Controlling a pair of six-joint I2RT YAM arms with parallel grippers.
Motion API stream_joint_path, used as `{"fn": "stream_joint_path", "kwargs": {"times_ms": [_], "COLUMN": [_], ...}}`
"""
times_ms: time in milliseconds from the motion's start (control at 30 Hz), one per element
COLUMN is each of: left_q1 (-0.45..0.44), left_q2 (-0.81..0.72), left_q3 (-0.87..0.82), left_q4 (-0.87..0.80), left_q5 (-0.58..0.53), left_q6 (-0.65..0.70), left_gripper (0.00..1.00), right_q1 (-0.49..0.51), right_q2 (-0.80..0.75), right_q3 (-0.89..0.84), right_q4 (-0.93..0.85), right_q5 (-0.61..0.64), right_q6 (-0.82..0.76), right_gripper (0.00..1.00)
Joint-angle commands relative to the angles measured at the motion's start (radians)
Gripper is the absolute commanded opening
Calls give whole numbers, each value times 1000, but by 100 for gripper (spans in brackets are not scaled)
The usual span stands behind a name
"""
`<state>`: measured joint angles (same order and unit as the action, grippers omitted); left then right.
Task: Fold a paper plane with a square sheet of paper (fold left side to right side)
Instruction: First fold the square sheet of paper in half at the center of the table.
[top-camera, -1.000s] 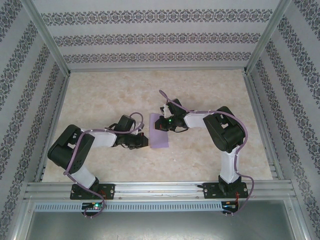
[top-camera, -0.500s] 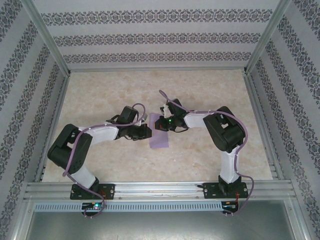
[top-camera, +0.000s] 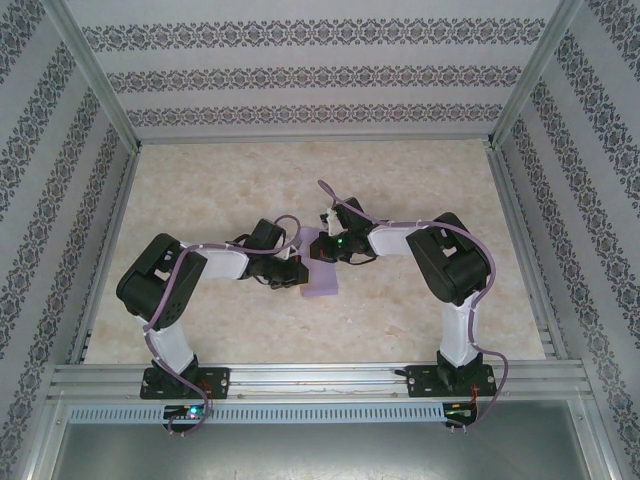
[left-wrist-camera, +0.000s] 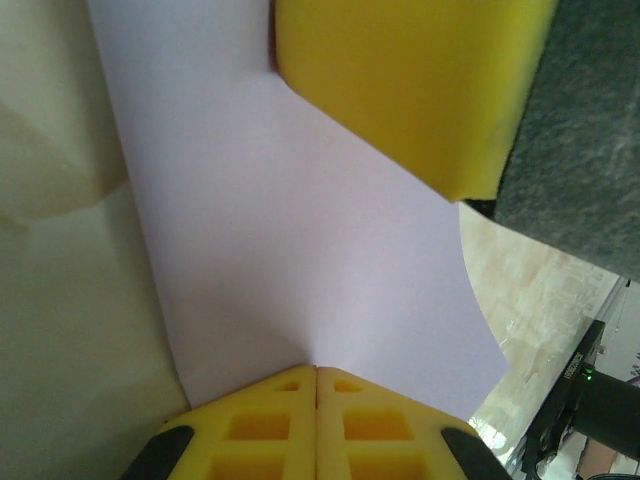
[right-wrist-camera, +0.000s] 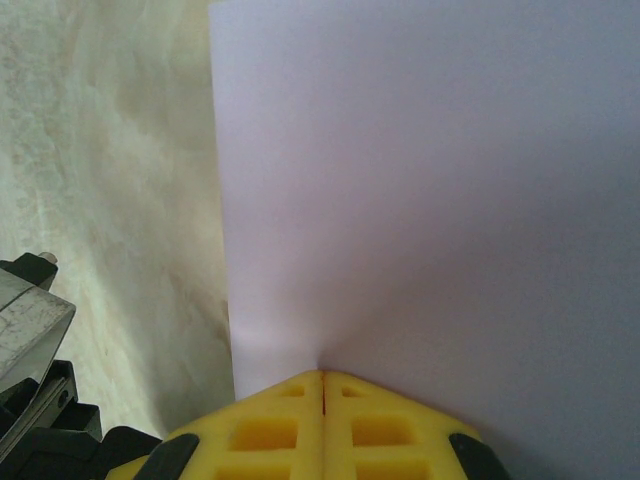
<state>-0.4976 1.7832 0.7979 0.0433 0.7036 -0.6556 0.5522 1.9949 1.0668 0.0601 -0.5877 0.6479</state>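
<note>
Here, your square sheet of paper lies folded over on the table, near its middle, between the two grippers. From overhead it reads as a tall lilac rectangle, narrower than it is long, with straight edges.

Your left gripper comes in from the left and meets the sheet's left edge. Your right gripper comes in from the right and sits over the far part of the sheet.

From the left wrist you get what the overhead camera is too far away to give you. The yellow, ribbed fingertips are pressed together along one seam, with their point on the matte, unmarked paper. One smooth yellow finger of the right gripper rests on the sheet's far end, with its dark grey body beside it.

From the right wrist, those fingertips are also closed tight, tip down on the paper. The sheet's straight left edge runs alongside pale, marble-veined tabletop.

You cannot tell whether either closed pair has any paper pinched inside it.
</note>
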Motion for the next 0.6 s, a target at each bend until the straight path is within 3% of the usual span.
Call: {"fn": "stream_joint_path", "kwargs": {"times_ms": [0,567], "left_q1": [-13,-28], "left_q2": [-7,-79], "left_q3": [-29,-123], "left_q4": [-37,-77], "left_q5": [-15,4], "left_q6": [22,21], "left_gripper": [6,6], "right_q1": [1,-3], "right_q2": [37,40], "right_q3": [-22,-23], "right_q4": [-112,-122], "right_q5": [62,67], "right_q6": [-25,-31], "right_gripper": [0,0]}}
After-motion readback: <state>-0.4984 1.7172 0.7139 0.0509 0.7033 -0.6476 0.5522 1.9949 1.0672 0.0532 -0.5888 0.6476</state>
